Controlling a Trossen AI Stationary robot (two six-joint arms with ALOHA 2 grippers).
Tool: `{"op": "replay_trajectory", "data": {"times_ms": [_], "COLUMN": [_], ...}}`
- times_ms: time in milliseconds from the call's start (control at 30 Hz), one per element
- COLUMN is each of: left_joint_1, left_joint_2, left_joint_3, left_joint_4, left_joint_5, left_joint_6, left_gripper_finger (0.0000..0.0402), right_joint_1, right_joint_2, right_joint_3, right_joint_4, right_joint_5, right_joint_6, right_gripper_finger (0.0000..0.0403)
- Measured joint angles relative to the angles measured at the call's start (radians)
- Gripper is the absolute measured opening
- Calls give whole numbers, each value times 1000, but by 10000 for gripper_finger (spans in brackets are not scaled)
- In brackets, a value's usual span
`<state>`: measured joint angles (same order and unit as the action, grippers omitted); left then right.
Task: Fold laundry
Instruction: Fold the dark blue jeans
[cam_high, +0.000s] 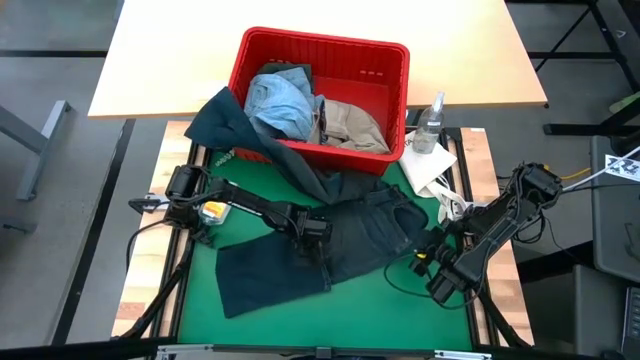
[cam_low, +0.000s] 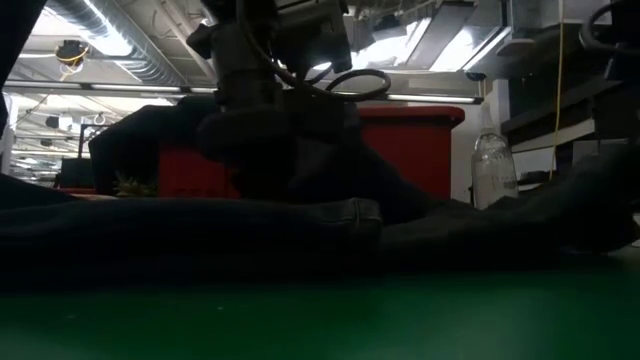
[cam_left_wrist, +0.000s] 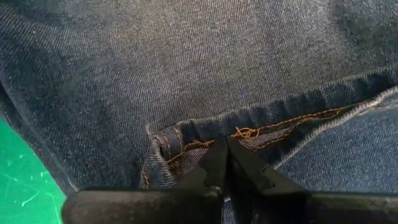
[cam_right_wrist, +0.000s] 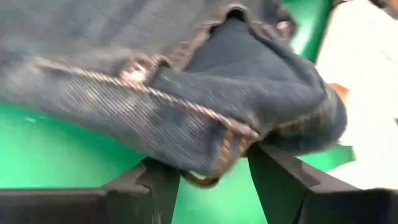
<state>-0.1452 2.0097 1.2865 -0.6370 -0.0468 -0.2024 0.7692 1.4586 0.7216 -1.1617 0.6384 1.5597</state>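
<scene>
On green mat: left pincer (cam_left_wrist: 226, 144) pinched on navy jeans (cam_high: 330, 240) seam; right pincer (cam_right_wrist: 214, 165) agape around waistband.

A red plastic basket (cam_high: 385, 75) stood at the far edge of the green mat (cam_high: 400, 310), with a clear spray bottle (cam_high: 431, 125) and white cloth (cam_high: 430, 168) to its right.

Green table (cam_high: 395, 300): jeans (cam_high: 330, 245), red basket (cam_high: 385, 75), bottle (cam_high: 430, 125).

We see dark navy denim jeans (cam_high: 330, 245) spread on the green mat (cam_high: 400, 300) — a red plastic basket (cam_high: 325, 60) behind.
</scene>
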Motion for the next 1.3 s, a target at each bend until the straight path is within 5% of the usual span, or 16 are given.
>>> {"op": "replay_trajectory", "data": {"times_ms": [433, 800, 1300], "left_joint_1": [-1, -2, -2], "left_joint_2": [-9, -56, -94], "left_joint_3": [-3, 12, 157], "left_joint_4": [-71, -197, -371], "left_joint_5": [58, 75, 117], "left_joint_6": [56, 109, 95], "left_gripper_finger": [5, 4, 4], "right_joint_1": [3, 3, 3], "right_joint_2": [0, 0, -2], "right_joint_3": [9, 224, 386], "right_joint_4": [-184, -414, -399], "right_joint_5": [34, 27, 199], "right_joint_6": [-103, -278, -443], "right_gripper_finger": [186, 186, 186]}}
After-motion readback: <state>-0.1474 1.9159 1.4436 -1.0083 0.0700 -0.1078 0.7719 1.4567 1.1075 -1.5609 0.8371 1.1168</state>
